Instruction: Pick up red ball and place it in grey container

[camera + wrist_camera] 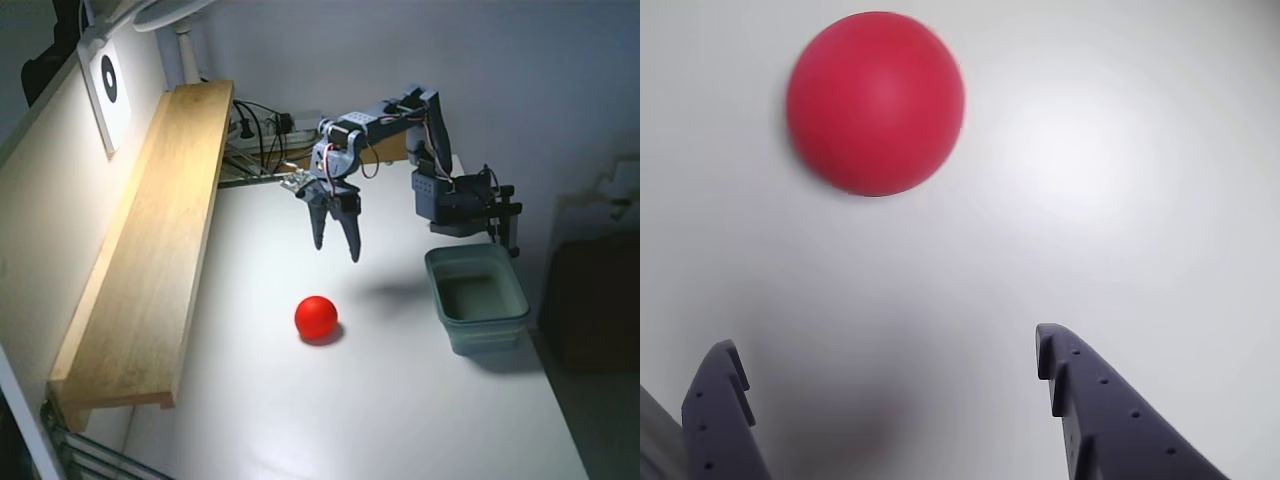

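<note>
Pincer (337,250) spread, seemingly above bare table (300,400); red ball (316,316) apart from grey container (478,297).

Blue-grey arm (400,115), dark perforated tool (336,246) fingers, black cables

In the fixed view, ball (316,317) lies left of container (478,298), apart.

Matt smooth red ball (875,102); plastic grey container (478,300); wooden shelf (150,240).
</note>
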